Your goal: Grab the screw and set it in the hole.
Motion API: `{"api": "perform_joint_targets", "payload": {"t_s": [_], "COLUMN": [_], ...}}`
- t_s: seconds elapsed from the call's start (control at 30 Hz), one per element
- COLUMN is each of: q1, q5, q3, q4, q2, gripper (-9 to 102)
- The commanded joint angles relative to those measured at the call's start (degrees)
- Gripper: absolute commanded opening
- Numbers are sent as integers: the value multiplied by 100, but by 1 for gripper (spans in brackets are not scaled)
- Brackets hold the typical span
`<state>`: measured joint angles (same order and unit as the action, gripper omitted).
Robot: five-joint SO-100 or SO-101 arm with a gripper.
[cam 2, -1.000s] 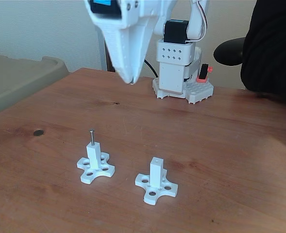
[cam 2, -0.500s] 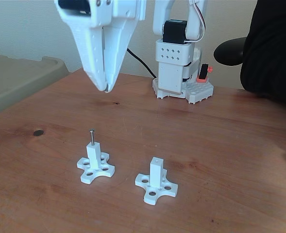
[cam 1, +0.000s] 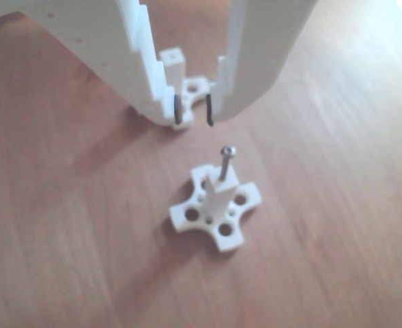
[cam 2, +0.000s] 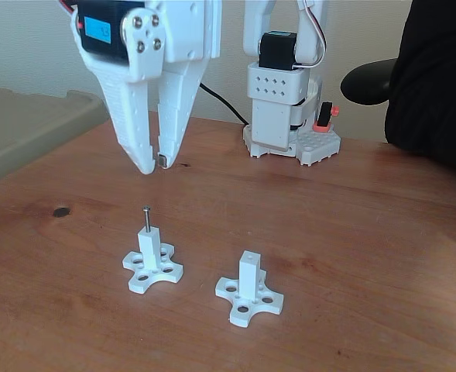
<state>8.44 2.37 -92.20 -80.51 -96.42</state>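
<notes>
The screw (cam 2: 146, 218) stands upright in the top of the left white post (cam 2: 151, 252), its shiny head uppermost. The same screw (cam 1: 226, 162) sticks up from the near post (cam 1: 218, 198) in the other view. My gripper (cam 2: 157, 164) hangs above and slightly behind the screw, open by a narrow gap with nothing in it. In the other view my gripper (cam 1: 194, 116) is just beyond the screw head, clear of it. The right post (cam 2: 248, 273) has an empty hole in its top. It shows between my fingers as the far post (cam 1: 175, 60).
The arm's white base (cam 2: 283, 116) stands at the back of the wooden table (cam 2: 351, 232). A beige bin (cam 2: 34, 124) lies off the table's left edge, and a black chair (cam 2: 433, 77) is at the right. A dark knot (cam 2: 60, 211) marks the wood.
The gripper has swung left and come down toward the left post. Its jaws, shut earlier, now stand slightly apart. The screw and posts have not moved.
</notes>
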Motion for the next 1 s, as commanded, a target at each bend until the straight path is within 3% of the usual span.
{"api": "perform_joint_targets", "payload": {"t_s": [0.0,0.97], "q1": [-44,44], "q5": [-18,-53], "q3": [633,949], "q4": [35,-88], "q2": [-18,598], "gripper": [6,8]}}
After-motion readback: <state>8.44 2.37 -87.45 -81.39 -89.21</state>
